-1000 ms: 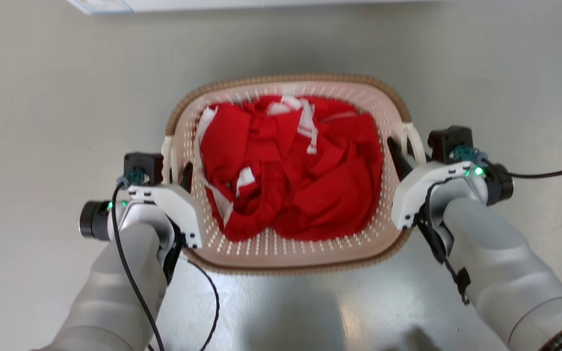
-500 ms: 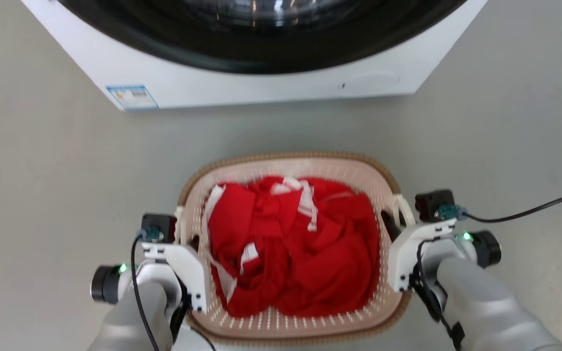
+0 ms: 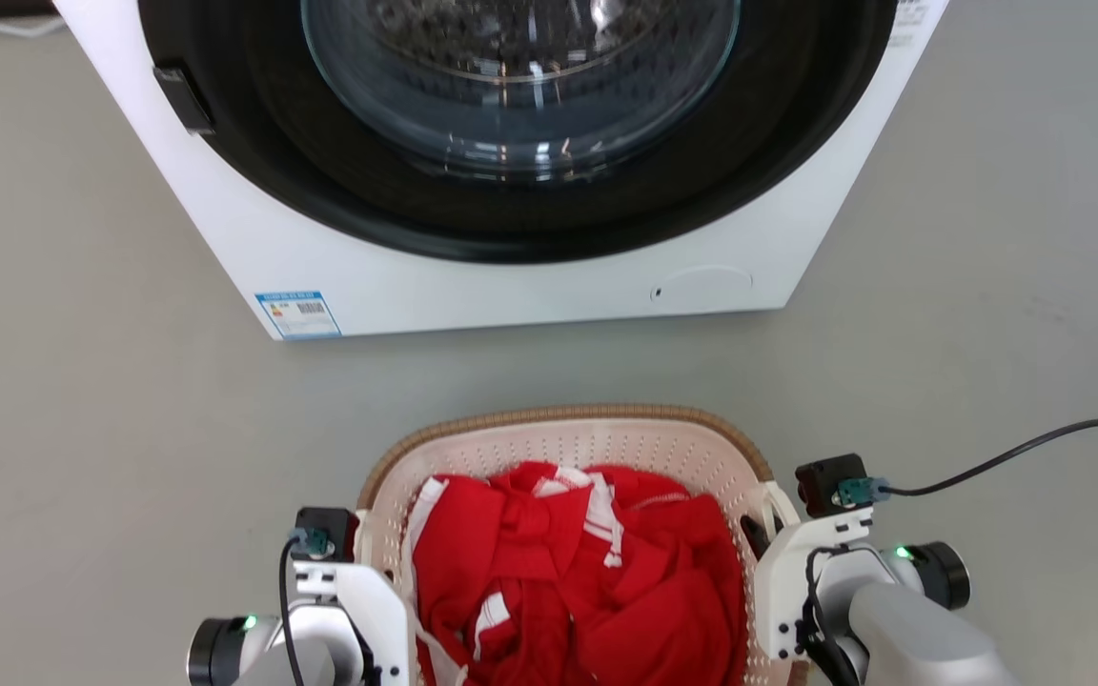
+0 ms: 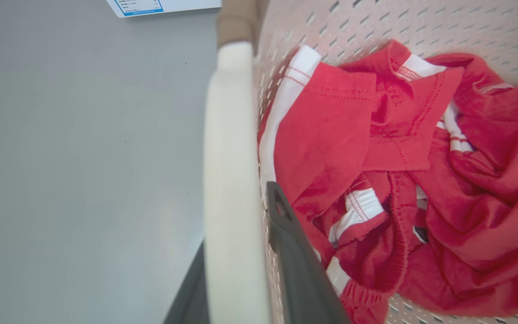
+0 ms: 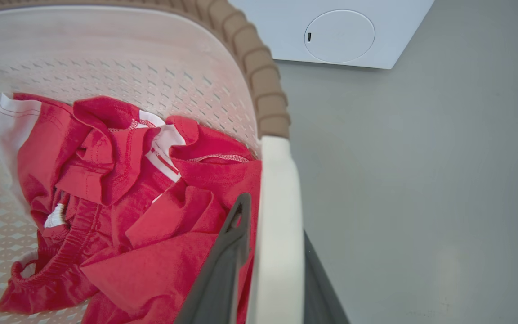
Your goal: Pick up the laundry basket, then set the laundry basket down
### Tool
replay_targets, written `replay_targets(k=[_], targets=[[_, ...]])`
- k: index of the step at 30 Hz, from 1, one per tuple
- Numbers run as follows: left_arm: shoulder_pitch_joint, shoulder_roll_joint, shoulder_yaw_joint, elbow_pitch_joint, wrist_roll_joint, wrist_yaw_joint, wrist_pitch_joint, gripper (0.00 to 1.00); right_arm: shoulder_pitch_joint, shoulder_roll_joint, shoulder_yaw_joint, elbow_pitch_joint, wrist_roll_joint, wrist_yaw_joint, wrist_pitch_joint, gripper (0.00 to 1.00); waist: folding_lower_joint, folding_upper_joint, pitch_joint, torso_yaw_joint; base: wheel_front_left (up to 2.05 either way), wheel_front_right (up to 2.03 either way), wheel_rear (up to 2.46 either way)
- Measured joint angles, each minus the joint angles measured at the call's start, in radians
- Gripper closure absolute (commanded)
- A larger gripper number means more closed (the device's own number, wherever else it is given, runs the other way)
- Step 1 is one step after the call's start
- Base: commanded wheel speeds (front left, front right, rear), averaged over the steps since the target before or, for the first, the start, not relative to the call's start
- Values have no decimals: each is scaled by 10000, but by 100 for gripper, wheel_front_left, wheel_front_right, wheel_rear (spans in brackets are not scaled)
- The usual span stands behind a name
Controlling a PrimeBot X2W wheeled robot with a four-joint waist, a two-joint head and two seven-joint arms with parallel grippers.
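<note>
Grip on the laundry basket [image 3: 568,448] from both sides.
Left gripper [image 4: 236,234] is clamped on the white left handle [image 4: 232,135], right gripper [image 5: 274,225] on the right handle [image 5: 277,180]. Red clothing [image 3: 587,572] is heaped between them. Beyond the fingertips, past the far rim, stands a white washing machine [image 3: 511,291].

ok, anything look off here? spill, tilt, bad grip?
Nothing stands out. Left gripper is shut on the left handle, right gripper on the right handle of the laundry basket; red clothes lie inside, none spilling out.
</note>
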Motion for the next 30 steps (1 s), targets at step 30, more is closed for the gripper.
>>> replay_targets(k=[30], targets=[[1313, -77, -454, -8, -201, 182, 1407, 100, 1179, 100, 698, 138, 805, 2, 1346, 100, 0, 0, -1931, -42, 0, 0, 0]])
